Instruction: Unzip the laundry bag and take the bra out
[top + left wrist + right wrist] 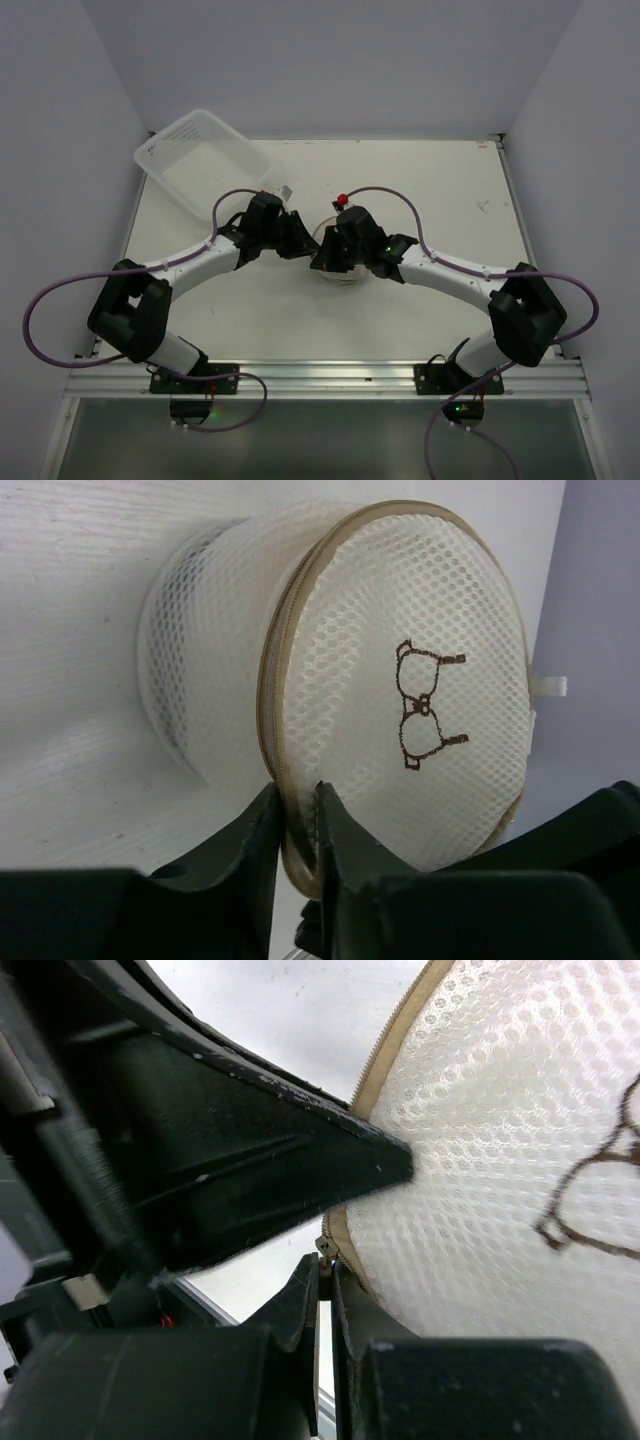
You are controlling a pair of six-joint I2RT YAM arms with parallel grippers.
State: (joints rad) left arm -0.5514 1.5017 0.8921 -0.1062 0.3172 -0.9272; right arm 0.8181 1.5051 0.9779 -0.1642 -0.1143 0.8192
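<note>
The laundry bag point(342, 272) is a cream mesh drum at the table's middle, mostly hidden under both wrists in the top view. In the left wrist view the laundry bag point(400, 630) shows its flat face with a dark bra pictogram point(425, 705) and a tan zip round the rim. My left gripper point(297, 795) is shut on that rim at its lower edge. My right gripper point(325, 1265) is shut on the zip pull point(325, 1247) at the bag's point(500, 1160) edge. The zip looks closed where it shows. The bra is hidden.
A clear rectangular plastic tub point(200, 160) lies tilted at the table's back left corner. The left gripper's black body point(230, 1160) crowds the right wrist view, close against the bag. Grey walls enclose the table on three sides.
</note>
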